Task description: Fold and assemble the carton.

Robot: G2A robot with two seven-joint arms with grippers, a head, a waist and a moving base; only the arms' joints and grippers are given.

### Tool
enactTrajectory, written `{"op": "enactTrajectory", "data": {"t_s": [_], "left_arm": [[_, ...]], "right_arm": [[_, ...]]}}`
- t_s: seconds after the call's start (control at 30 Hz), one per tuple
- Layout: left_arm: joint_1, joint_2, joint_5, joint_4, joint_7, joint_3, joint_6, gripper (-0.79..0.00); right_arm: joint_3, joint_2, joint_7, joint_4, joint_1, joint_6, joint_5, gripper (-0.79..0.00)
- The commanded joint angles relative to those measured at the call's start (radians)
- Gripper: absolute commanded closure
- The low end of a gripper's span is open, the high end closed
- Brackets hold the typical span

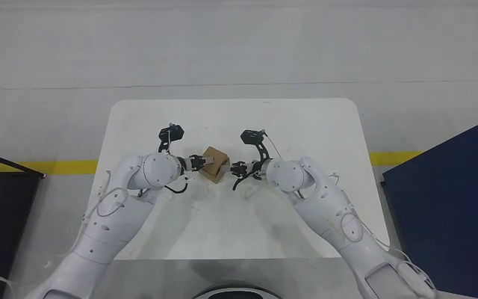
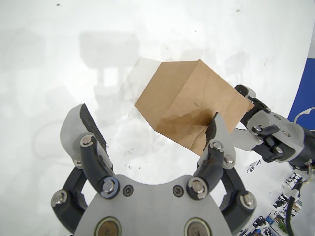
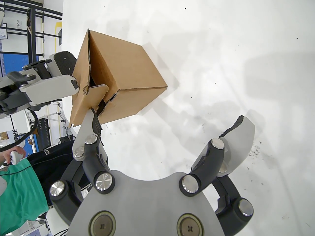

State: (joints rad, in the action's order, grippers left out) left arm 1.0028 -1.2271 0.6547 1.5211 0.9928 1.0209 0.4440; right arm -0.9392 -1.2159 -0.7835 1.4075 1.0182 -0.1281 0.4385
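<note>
Evidently the carton [image 1: 214,164] is kept near the middle of the table [image 1: 314,127] so that both arms can brace it. The left gripper [image 1: 196,162] is at its 9 o'clock and the right gripper [image 1: 239,170] at its 4 o'clock. Both claws are released, spread wide and grasping nothing. Each lays a single finger against the box, seemingly to steady it while a loose flap [image 3: 97,92] with a rounded tab gets pushed home. The carton is plain brown corrugated card, matte and sharp-edged, creased and slightly torn at that corner. The finger pads [image 2: 94,126] are black ribbed rubber on smooth grey shells.
</note>
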Motion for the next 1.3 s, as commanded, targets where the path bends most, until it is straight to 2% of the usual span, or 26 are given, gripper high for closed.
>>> {"op": "enactTrajectory", "data": {"t_s": [0.0, 1.27], "left_arm": [[-0.001, -0.001, -0.001, -0.001, -0.001, 0.0, 0.001, -0.785], [-0.013, -0.01, 0.015, -0.031, 0.005, -0.016, -0.001, -0.785]], "right_arm": [[-0.005, 0.001, 0.001, 0.006, 0.007, 0.008, 0.001, -0.785], [-0.049, 0.005, 0.002, 0.038, 0.049, -0.007, 0.029, -0.785]]}}
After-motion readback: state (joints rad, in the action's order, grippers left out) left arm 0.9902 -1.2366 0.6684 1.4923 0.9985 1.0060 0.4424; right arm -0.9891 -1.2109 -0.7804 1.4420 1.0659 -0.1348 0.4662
